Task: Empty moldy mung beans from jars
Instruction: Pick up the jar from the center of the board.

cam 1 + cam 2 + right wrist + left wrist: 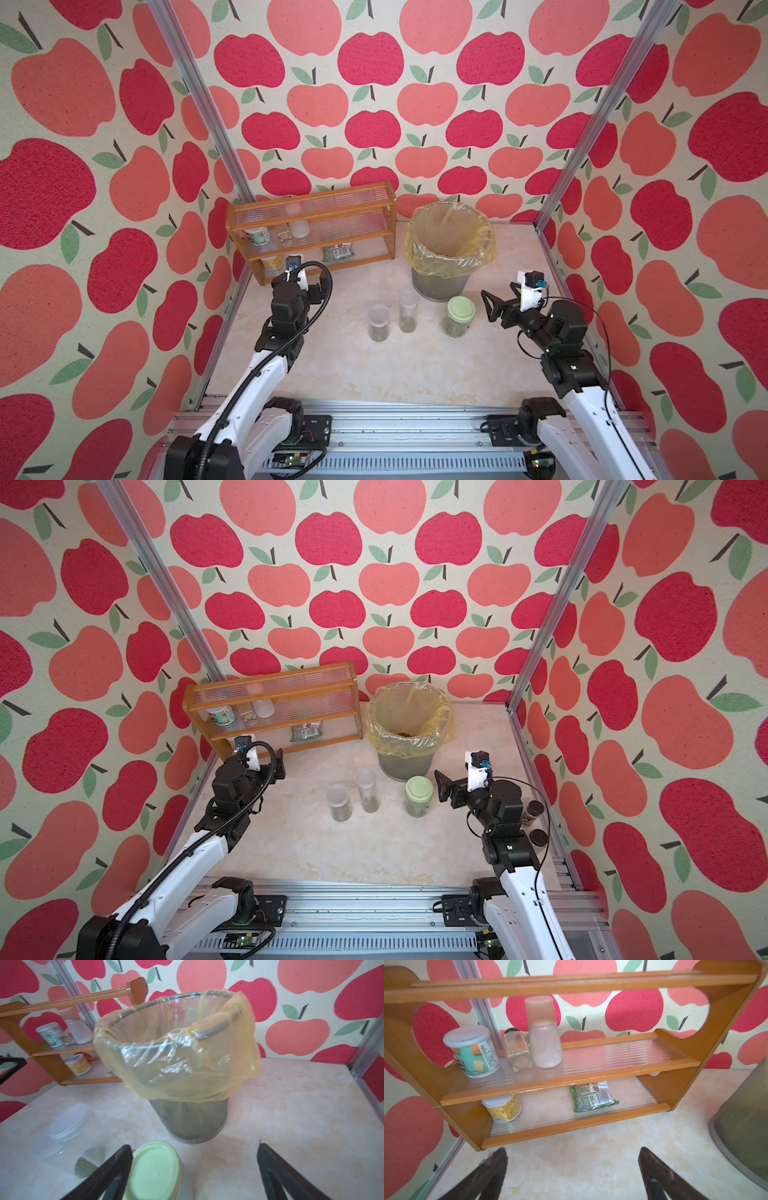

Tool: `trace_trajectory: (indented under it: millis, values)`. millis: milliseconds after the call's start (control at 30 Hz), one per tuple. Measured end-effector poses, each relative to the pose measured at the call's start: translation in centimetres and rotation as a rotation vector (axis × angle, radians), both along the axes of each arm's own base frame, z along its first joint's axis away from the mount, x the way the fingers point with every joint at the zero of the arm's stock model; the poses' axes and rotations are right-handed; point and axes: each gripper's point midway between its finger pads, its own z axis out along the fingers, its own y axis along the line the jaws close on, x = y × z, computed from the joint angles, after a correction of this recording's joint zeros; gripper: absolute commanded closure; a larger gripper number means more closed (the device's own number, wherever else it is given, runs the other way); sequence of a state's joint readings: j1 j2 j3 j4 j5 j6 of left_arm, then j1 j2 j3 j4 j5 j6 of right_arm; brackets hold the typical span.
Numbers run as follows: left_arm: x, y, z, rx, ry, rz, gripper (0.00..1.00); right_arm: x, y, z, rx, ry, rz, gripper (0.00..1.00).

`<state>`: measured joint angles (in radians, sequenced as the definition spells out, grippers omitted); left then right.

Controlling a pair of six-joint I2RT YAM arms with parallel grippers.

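Bench [415, 374]: bin [440, 286] near back edge, R of centre; jars in a row just in front, mid-bench. Step, prob.: take green-lid jar [459, 322]. R gripper [193, 1146], fingers wide, empty, is just beside it, not around it. Best: grip body under shoulder, keep upright, get lid [153, 1167] off, tip well over bin rim. L gripper [572, 1149] wide, empty, faces rack [571, 1125] at back-L corner.

Contents: bin w/ yellow bag, few dark grains [405, 733] inside, I think. Tall jar [408, 311], short jar [378, 324], green-lid jar: shallow mung beans [378, 333] each.

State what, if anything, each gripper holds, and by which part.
Nothing is held. The left gripper and right gripper are open; the green-lidded jar stands ungripped near the right.
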<state>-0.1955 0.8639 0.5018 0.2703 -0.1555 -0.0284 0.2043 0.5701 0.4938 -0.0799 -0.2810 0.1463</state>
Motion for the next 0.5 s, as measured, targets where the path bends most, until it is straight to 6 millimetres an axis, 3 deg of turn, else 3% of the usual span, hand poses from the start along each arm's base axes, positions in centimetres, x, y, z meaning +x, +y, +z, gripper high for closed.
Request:
trace_trajectory:
  millis: [200,400,500]
  values:
    - [-3.9,-4.8,1.7,-0.022,-0.090,-0.196,0.00,-2.4,2.5,-2.1,0.020,0.075,0.139,0.01]
    - [-8.0,-10.7,3.2,0.018,-0.151,-0.434,0.00,-3.2,4.2,-5.2,-0.008,0.212,0.211,0.01]
    - [-10.3,-13.6,2.8,0.053,-0.164,-0.565,0.00,-3.4,4.7,-5.8,-0.017,0.234,0.229,0.01]
